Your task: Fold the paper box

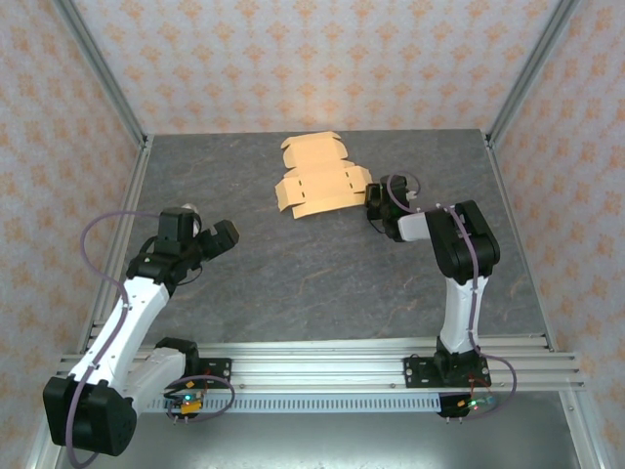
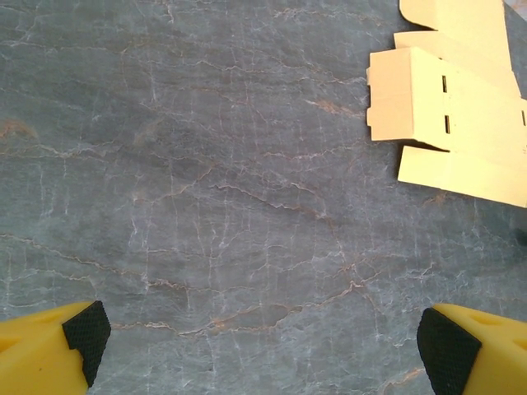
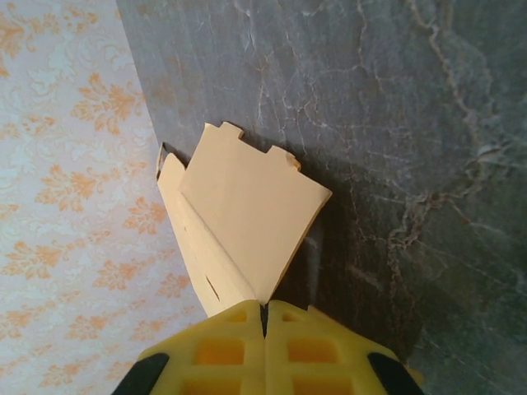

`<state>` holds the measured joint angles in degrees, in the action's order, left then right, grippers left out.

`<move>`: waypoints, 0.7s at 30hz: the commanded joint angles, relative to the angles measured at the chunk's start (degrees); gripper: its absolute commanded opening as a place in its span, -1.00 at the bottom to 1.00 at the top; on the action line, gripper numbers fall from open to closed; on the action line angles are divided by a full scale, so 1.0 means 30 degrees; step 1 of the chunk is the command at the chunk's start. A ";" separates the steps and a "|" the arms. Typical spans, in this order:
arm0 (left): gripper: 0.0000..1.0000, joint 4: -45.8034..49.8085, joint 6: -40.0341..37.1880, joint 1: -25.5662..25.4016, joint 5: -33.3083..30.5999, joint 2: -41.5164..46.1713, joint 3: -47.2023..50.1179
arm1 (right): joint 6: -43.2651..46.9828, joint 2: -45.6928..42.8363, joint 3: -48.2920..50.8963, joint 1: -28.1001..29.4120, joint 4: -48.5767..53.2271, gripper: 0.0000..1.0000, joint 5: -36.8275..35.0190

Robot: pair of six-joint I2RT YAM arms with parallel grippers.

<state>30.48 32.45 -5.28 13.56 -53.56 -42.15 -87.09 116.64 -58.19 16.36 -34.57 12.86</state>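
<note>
The paper box is a light orange-tan die-cut sheet with flaps and slits, lying partly folded at the back middle of the table. My right gripper is at the sheet's right edge, shut on it. In the right wrist view the yellow fingers are pressed together on a corner of the paper box, which rises away from them. My left gripper hovers open over bare table at the left, well short of the sheet. The left wrist view has the paper box at the top right, far from the black pads.
The grey marble-patterned table is ringed by patterned walls and aluminium posts. A metal rail with both arm bases runs along the near edge. Open tabletop lies between the arms.
</note>
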 commanded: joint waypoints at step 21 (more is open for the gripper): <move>1.00 -0.0080 0.0768 -0.0242 0.2778 -0.0372 -0.2120 | 2.4661 -0.9925 -0.5942 0.1314 1.6836 -1.00 0.0127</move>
<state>32.27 32.47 -5.65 20.36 -54.39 -48.23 -32.75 89.06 -71.40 17.52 2.46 15.97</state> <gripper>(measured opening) 0.998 0.050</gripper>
